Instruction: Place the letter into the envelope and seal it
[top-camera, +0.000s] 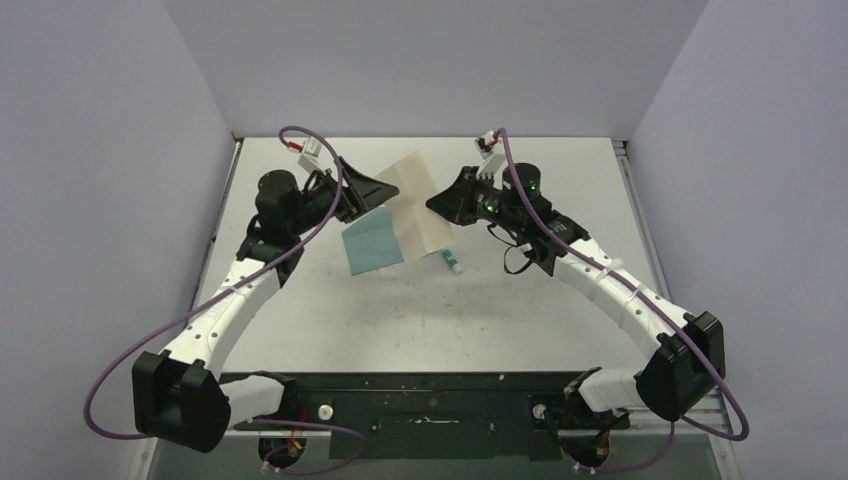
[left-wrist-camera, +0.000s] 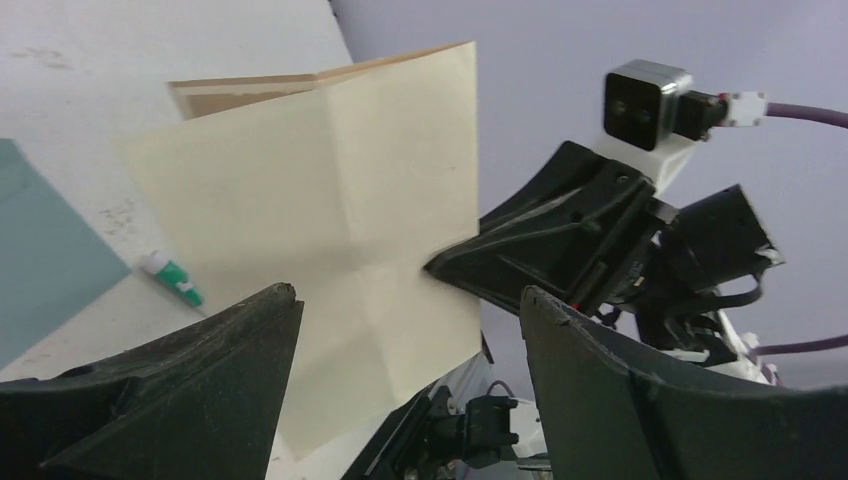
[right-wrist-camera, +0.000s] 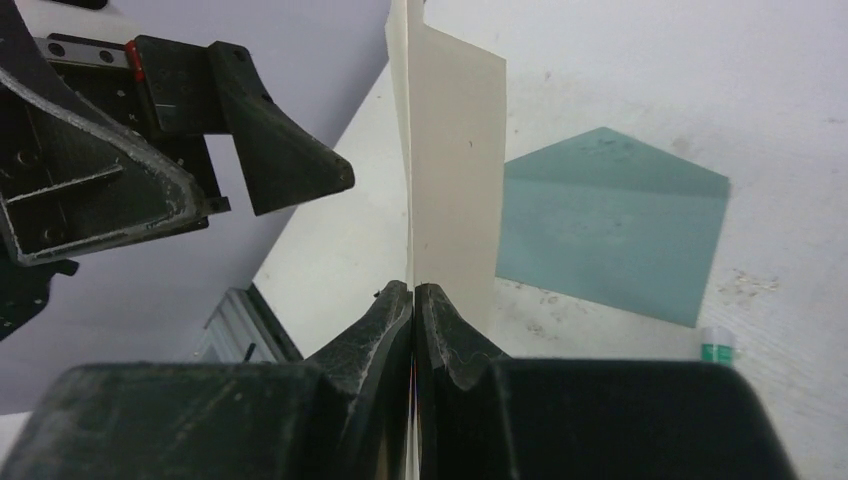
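1. You are looking down on a white counter (top-camera: 420, 320) with two arms that rise from its near edge. Each arm bows outward at the elbow, then bends inward, so the wrists face each other over the middle.
2. The right claw (right-wrist-camera: 413, 290) has its fingers pressed together, pinching the letter (top-camera: 415, 205) by one edge. In the right wrist view the sheet stands on edge and runs straight out from between the fingertips.
3. The letter is held up off the counter between the two wrists. The side you see is pale cream with crossed fold creases. A tan edge shows at its top in the left wrist view. No writing on it can be read.
4. The left claw (top-camera: 378, 190) is spread wide at the opposite edge of the sheet, its fingers aimed at the paper. In the right wrist view both of its fingers sit off to the side of the sheet. Whether either one touches the sheet cannot be told.
5. The envelope (top-camera: 372, 245) lies flat on the counter, below the letter and toward the left arm. It is teal, and its pointed flap is open. No address or mark on it can be made out.
6. A small green glue stick (top-camera: 452, 262) with a white cap lies on the counter just beside the envelope, under the right wrist. It has marking on its body, too small to read.
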